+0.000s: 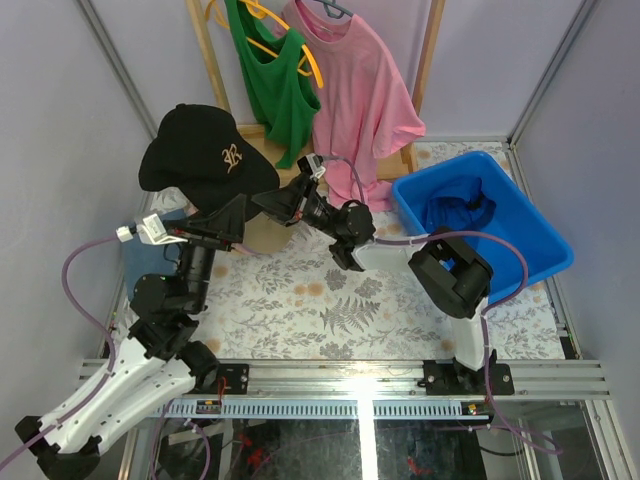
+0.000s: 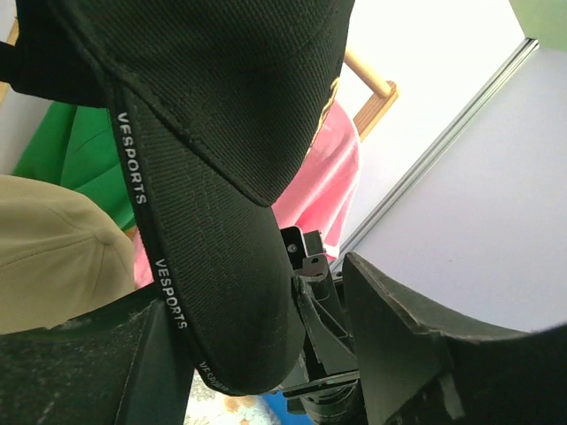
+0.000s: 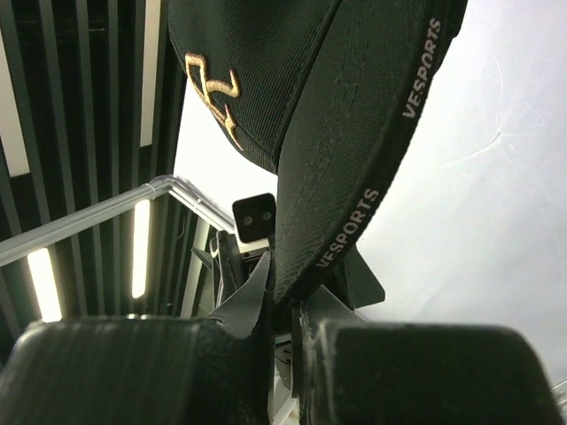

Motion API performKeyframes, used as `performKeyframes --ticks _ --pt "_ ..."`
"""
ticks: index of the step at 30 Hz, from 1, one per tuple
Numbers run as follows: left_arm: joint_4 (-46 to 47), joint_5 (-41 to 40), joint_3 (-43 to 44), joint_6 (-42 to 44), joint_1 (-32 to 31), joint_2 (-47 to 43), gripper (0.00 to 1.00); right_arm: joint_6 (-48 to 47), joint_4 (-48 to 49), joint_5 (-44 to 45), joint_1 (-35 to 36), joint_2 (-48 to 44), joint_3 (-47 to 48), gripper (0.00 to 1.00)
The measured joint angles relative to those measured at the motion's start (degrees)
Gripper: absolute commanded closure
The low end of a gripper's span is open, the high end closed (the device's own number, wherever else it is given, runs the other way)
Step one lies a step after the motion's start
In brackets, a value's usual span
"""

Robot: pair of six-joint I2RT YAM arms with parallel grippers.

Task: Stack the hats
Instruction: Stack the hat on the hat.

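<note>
The black hat [image 1: 205, 150] with a gold emblem [image 3: 213, 93] hangs in the air at the back left. My right gripper [image 1: 272, 203] is shut on the edge of its brim [image 3: 354, 177], as the right wrist view shows [image 3: 283, 283]. My left gripper [image 1: 232, 218] stands open around the same brim [image 2: 221, 292]; the brim lies near one finger [image 2: 89, 363], with a wide gap to the other finger [image 2: 399, 336]. A tan hat [image 2: 53, 257] sits just below and to the right. Dark blue fabric, seemingly a hat [image 1: 455, 212], lies in the bin.
A blue plastic bin [image 1: 540, 225] stands at the right. A pink T-shirt [image 1: 355, 90] and a green tank top [image 1: 270, 80] hang on a wooden rack [image 1: 205, 50] at the back. A flowered cloth [image 1: 330, 300] covers the table.
</note>
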Motion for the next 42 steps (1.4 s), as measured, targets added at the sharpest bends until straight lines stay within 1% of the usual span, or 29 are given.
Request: performKeyframes --ticks 7,13,20,24,27,30,36,40,42 --pt "-4.37 -1.16 1.03 -0.15 -0.20 -0.90 0.21 -1.60 -0.87 -1.40 -0.28 0.37 0.81 1.00" --pt "-8.81 -4.76 3.61 -1.20 -0.39 -1.64 0.12 -1.79 -0.90 -2.71 -0.63 1.42 1.05 1.00" --pt "-12.70 -10.03 4.20 -4.74 -0.39 -3.96 0.07 -1.77 -1.11 -4.66 -2.38 2.10 2.03 1.00" --pt "-17.35 -14.95 6.84 -8.07 -0.39 -3.74 0.04 -0.92 -1.51 -5.42 -4.55 2.78 2.89 1.00" --pt "-20.79 -19.06 10.25 -10.23 -0.39 -1.90 0.03 0.20 -1.92 -5.79 -6.40 4.11 4.33 1.00" --pt "-22.93 -22.67 12.33 -11.67 -0.39 0.15 0.00 0.96 -2.19 -6.10 -7.58 4.92 5.03 1.00" --pt "-28.35 -31.50 14.75 -15.67 -0.42 3.93 0.00 2.82 -2.40 -8.04 -9.09 5.84 7.45 1.00" --pt "-34.10 -37.16 19.76 -19.56 -0.39 6.73 0.00 4.24 -2.32 -8.90 -9.55 5.84 8.33 1.00" --pt "-36.98 -39.19 23.85 -21.09 -0.39 8.63 0.00 4.90 -2.34 -8.94 -9.75 5.84 8.33 1.00"
